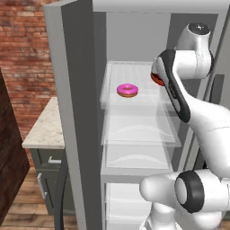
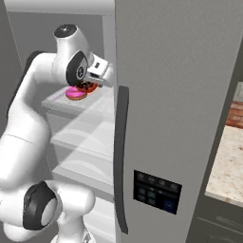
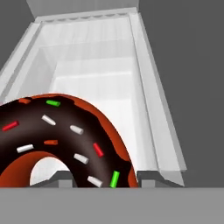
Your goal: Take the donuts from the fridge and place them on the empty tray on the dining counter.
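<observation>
- I have the fridge [image 1: 72,112] open, and my gripper [image 3: 100,177] is inside at the top glass shelf [image 1: 134,101], clenched around the chocolate donut [image 3: 65,135]. In the hand view its sprinkled ring sits right between the two finger tips.
- I judge the grasp is already made. The donut has left the shelf.
- The pink donut [image 1: 127,90] lies on the same shelf, untouched, just beside my hand in the right base view.
- Nothing has reached the tray yet, so both carries to the dining counter are left.
- Room is tight. The fridge door [image 2: 180,118] stands close on my right, with its dark handle [image 2: 121,156] near the wrist, and the cabinet wall closes in on the left.
- The donut is already raised above the shelf, so I would now back straight out.
- Below, more glass shelves [image 1: 139,130] leave little room to drop the elbow.
</observation>
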Motion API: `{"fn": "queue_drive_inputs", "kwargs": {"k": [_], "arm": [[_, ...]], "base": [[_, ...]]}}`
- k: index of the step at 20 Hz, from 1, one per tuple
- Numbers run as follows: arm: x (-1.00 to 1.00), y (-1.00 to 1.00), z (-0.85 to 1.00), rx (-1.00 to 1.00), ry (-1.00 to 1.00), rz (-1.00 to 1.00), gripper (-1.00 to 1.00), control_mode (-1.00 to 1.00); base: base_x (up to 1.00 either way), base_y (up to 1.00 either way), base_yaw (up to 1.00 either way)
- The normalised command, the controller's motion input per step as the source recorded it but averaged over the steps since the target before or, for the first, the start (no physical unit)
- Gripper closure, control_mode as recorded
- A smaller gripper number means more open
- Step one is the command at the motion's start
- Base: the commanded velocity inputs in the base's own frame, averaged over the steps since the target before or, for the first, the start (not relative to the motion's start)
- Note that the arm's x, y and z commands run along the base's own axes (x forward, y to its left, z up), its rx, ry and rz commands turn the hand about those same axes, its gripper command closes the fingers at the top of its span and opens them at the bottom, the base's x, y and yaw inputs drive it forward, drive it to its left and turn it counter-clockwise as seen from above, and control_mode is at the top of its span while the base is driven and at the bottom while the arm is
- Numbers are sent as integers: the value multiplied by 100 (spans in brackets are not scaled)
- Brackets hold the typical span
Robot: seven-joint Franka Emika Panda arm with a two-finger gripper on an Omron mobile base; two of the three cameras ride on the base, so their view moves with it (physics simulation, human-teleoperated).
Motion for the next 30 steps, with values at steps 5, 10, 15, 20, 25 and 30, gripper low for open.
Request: {"fn": "queue_drive_inputs", "kwargs": {"k": [5,10,15,20,25,30], "arm": [[-100,10,0,0,-78,1,100,-100],[-100,34,22,2,-75,0,100,-100],[-100,3,100,8,-13,0,100,-100],[-100,0,65,0,18,0,100,-100],[-100,-1,-22,0,16,0,100,-100],[-96,-7,-59,-3,-1,0,100,-100]], "base": [[0,0,0],[0,0,0],[0,0,0],[0,0,0],[0,0,0],[0,0,0]]}}
